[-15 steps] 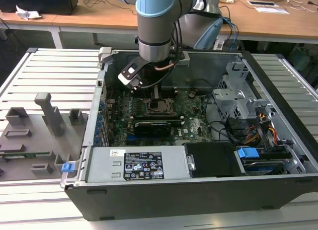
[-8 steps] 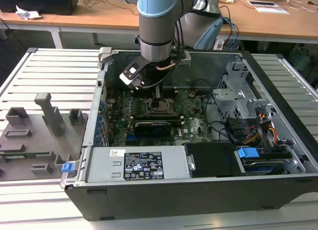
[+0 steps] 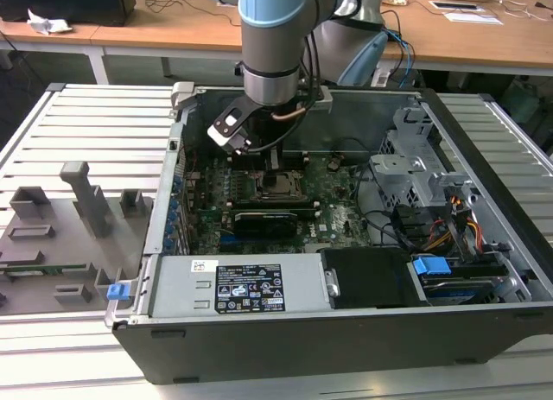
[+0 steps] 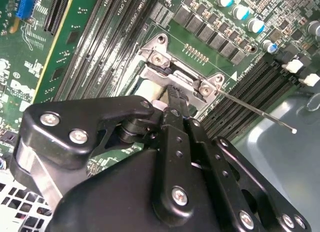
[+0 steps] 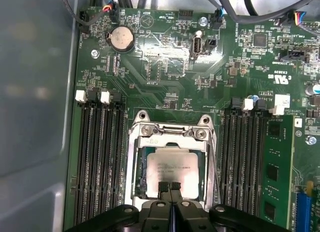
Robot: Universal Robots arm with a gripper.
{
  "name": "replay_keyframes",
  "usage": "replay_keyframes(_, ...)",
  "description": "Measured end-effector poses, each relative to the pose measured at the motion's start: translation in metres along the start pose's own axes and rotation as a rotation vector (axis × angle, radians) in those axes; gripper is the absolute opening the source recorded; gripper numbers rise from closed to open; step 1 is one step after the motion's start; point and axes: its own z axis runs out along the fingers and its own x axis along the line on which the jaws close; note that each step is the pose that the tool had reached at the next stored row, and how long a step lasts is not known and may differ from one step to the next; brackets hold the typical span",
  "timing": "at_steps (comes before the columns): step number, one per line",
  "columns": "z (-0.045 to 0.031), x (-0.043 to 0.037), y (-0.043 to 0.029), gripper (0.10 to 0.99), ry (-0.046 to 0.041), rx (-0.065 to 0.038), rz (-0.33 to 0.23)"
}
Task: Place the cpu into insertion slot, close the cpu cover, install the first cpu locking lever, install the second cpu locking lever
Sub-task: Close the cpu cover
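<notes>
The cpu [image 5: 172,167] lies flat in the insertion slot [image 3: 278,187] on the green motherboard, its silver-grey top showing. The silver cpu cover [image 5: 170,133] lies down around the chip, framing it. My gripper [image 5: 169,186] is shut, its two black fingertips pressed together over the chip's edge at the cover's rim, with nothing between them. In the second wrist view the gripper [image 4: 175,91] points down at the socket. A thin wire locking lever [image 4: 255,110] sticks out from the socket's corner, raised and free. In the exterior view the gripper [image 3: 273,161] hangs just above the socket.
Long black memory slots [image 5: 100,162] flank the socket on both sides. A black expansion card [image 3: 263,220] lies in front of it. The power supply [image 3: 233,288], drive cage [image 3: 423,167] and cables [image 3: 449,231] crowd the case. A grey fixture tray [image 3: 60,236] is at the exterior view's left.
</notes>
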Motion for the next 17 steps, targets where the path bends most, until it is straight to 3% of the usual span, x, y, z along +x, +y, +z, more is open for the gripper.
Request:
replay_keyframes(2,0.0037,-0.0001,-0.0003,0.106,-0.0001,0.001,-0.006)
replay_keyframes(10,0.0047,-0.0003,0.0045,0.106,0.0008,0.0,-0.013)
replay_keyframes(17,-0.0077,-0.0002,0.0052,0.106,0.0006,-0.003,-0.017)
